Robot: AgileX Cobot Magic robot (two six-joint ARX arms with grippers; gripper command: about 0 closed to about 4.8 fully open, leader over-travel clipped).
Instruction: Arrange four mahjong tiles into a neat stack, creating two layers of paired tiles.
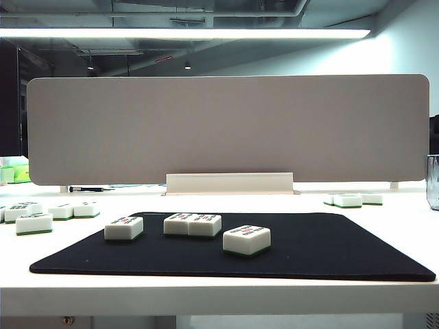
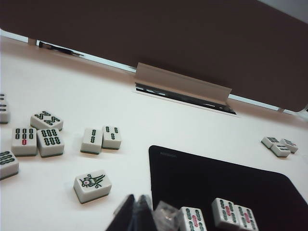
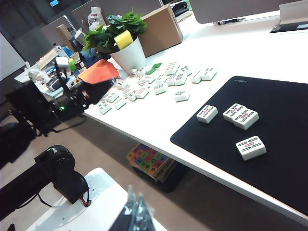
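**Both arms hang back while four tiles lie flat on the mat**

The left gripper [image 2: 137, 214] shows only its dark fingertips at the edge of its own wrist view, pressed together and holding nothing, poised just short of the near left corner of the black mat [image 1: 329, 247]. The right gripper [image 3: 137, 216] is also a sliver of fingertips, apparently drawn together with nothing between them, well off the table edge and looking across at the mat from the side. Neither arm appears in the exterior view.

The four mahjong tiles [image 1: 197, 225] lie face up on the mat in one layer. One tile sits alone towards the left [image 1: 124, 227], two touch side by side in the middle [image 1: 193, 224], and one lies nearer the front edge on the right [image 1: 247, 239], turned slightly askew. No stack has been started.

My worry is the skewed front tile: gripped across its corners it could twist or pop out of the jaws. The touching pair is another risk, since a finger coming down between them might shove one aside. Spare tiles [image 1: 34, 223] are scattered on the white table [image 1: 206, 288] to the left, with a few more [image 1: 348, 199] at far right, so a stray pick from there would put the wrong tile in the build.

There is a small printed mark at the mat's corner, too faint to read. The tile faces carry red and dark bar marks; one spare bears a bird figure [image 2: 92, 185].
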